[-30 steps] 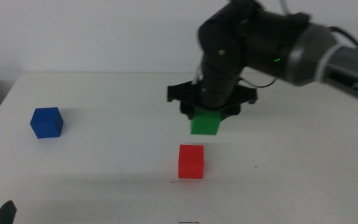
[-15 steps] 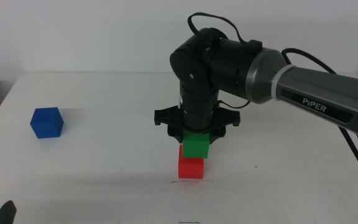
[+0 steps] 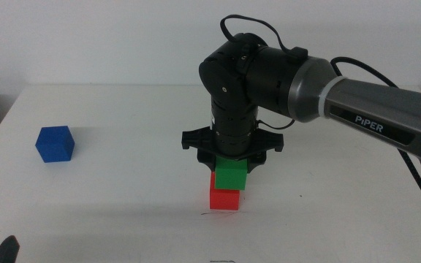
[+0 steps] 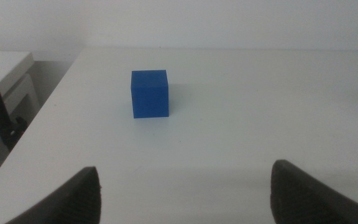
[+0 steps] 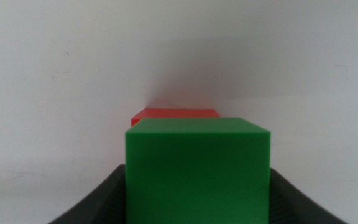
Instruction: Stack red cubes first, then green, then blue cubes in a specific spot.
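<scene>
While the green cube [image 3: 231, 176] is held between the jaws of the right gripper [image 3: 230, 162], it is shown resting on or just above the red cube [image 3: 224, 198]; contact cannot be confirmed. The red cube is seated on the white counter [image 3: 123, 197] at the thin dark mark [image 3: 209, 213]. The blue cube [image 3: 55, 143] lies well apart, untouched, ahead of the left gripper [image 4: 182, 190], whose jaws are spread. Release and the blue layer are judged outstanding.

The small matte red cube [image 5: 174, 113] is mostly hidden behind the bright green cube [image 5: 197, 171], whose lower part the frame cuts.
</scene>
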Robot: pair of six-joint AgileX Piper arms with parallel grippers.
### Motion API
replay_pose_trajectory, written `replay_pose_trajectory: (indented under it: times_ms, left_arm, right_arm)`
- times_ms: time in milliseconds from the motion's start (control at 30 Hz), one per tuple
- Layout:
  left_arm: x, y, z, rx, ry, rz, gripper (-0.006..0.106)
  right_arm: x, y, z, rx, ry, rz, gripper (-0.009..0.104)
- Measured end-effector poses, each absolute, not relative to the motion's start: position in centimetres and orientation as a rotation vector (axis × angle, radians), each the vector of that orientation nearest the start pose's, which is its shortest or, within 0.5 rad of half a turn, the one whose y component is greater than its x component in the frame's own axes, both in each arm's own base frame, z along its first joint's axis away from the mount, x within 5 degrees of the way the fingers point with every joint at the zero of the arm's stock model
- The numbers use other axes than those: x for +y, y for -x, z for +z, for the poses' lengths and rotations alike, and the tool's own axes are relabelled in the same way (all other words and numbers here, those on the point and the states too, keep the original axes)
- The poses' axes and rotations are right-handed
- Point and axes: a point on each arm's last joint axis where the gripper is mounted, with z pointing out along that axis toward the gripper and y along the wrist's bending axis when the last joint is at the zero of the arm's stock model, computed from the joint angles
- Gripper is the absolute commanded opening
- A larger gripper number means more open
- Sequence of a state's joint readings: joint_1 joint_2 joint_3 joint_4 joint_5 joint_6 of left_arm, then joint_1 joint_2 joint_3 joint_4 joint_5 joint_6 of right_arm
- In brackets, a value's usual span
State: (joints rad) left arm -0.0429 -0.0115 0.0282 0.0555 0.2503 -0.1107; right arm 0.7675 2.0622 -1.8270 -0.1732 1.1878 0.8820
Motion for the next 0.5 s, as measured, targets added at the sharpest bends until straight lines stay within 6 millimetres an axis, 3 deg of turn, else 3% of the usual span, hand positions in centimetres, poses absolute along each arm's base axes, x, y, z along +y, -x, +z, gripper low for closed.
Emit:
replay_pose_trajectory:
  times_ms: [500]
  left_arm:
    - [-0.11, -5.53, 18.16, 1.751, 0.022, -0.061, 0.094]
  right_arm:
    - [30.25, -32.37, 24.72, 2.853, -0.076, 0.099, -0.001]
